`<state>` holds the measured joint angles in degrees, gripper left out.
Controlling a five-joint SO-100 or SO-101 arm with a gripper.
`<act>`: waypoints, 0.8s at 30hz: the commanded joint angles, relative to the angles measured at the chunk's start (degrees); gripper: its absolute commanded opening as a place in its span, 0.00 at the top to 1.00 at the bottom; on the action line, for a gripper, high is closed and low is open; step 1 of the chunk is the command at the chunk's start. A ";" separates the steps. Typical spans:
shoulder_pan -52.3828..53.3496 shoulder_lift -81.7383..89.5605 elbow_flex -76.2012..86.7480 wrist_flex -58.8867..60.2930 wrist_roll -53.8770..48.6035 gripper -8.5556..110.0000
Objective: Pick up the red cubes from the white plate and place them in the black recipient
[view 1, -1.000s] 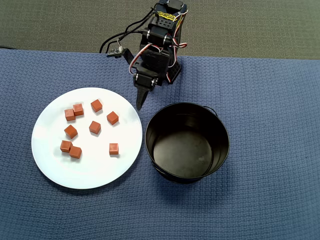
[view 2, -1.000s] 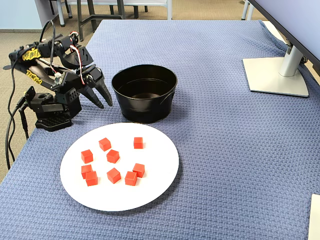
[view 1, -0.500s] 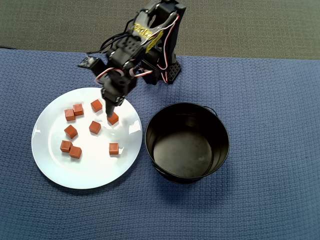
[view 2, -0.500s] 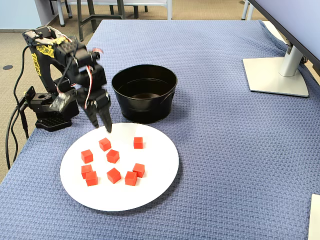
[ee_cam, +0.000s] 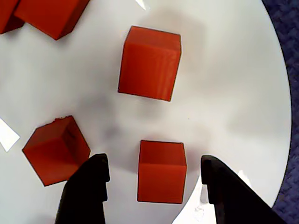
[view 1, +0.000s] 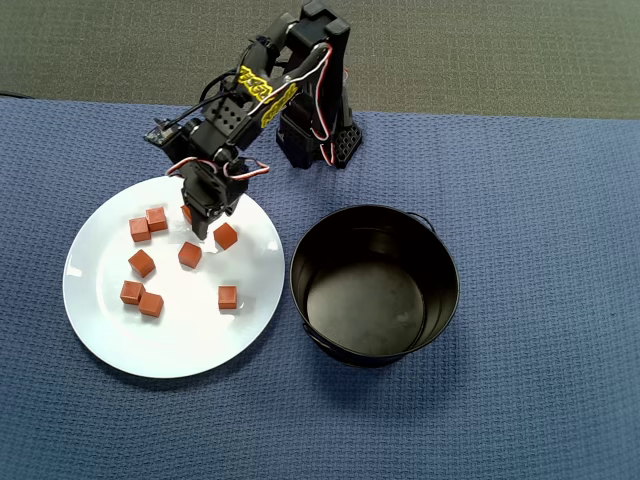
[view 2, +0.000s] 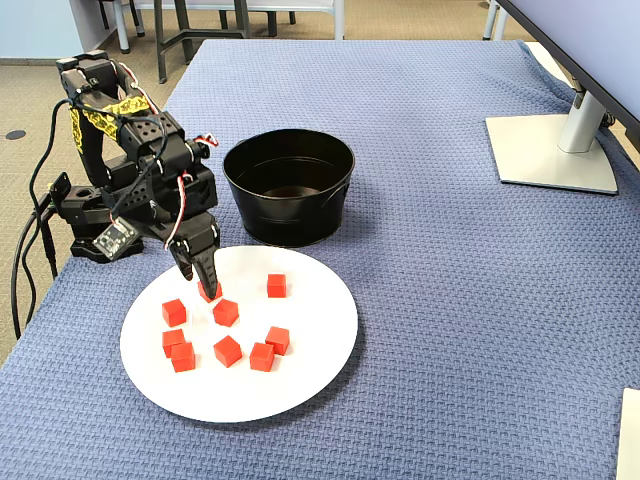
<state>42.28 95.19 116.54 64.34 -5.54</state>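
The end effector (ee_cam: pixel 152 175) straddles a red cube (ee_cam: pixel 161 171) low in the wrist view, jaws wide; closing off-centre could knock it aside.

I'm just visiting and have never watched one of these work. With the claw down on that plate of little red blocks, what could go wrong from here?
The open tool straddles one red cube, but that cube sits off-centre, slightly nearer the right finger, so closing might push or twist it on the glossy white plate rather than pinch it.

A neighbouring cube lies just beside the left finger and could get nudged.

The black pot stands close to the plate, so a low carry might clip its rim.
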 commanded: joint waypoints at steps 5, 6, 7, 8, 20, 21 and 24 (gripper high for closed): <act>-1.32 -3.87 -5.19 -0.53 -2.20 0.77; -1.93 -4.92 -5.63 -0.62 -2.81 0.77; -2.55 -5.71 -5.89 -0.62 -3.60 0.77; -3.34 -6.33 -6.06 -0.62 -4.48 0.77; -6.59 -5.45 -3.43 -2.20 -5.89 0.83; -6.59 -5.45 -3.34 -2.20 -6.06 0.84; -6.59 -5.71 -3.34 -2.46 -6.24 0.88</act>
<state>36.47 88.51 113.91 62.84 -11.07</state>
